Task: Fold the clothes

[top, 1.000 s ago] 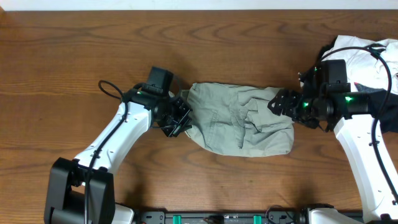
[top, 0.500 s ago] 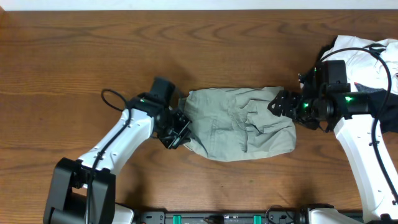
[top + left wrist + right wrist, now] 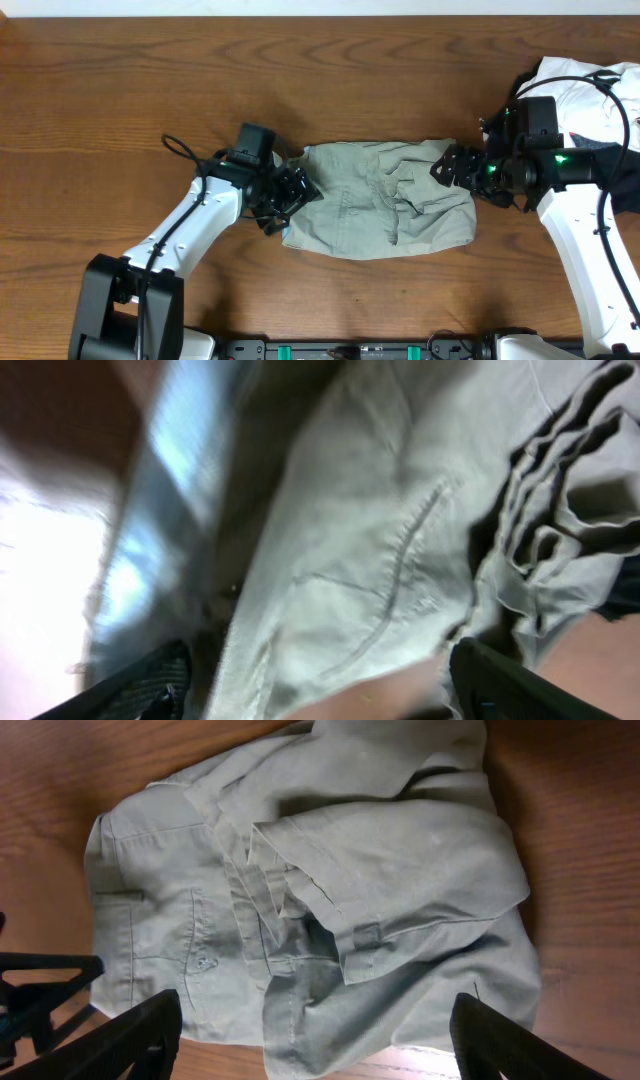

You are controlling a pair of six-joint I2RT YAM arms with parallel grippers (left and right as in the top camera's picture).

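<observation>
The clothes (image 3: 385, 200) are one khaki garment lying wrinkled and bunched across the middle of the wooden table. My left gripper (image 3: 293, 190) is at its left edge. In the blurred left wrist view its fingers (image 3: 150, 682) stand wide apart, open, with the khaki cloth (image 3: 360, 560) spread below them. My right gripper (image 3: 452, 166) hovers over the garment's upper right end, open. The right wrist view shows both dark fingertips (image 3: 130, 1035) far apart above the folded layers of the clothes (image 3: 330, 890), holding nothing.
A heap of white and black garments (image 3: 590, 85) lies at the back right, beside the right arm. A black rail (image 3: 380, 350) runs along the table's front edge. Bare wood (image 3: 150, 80) surrounds the garment.
My left gripper has opened and let go of the garment's left edge. That edge now lies further left and flatter. The right gripper has stayed put, open.
</observation>
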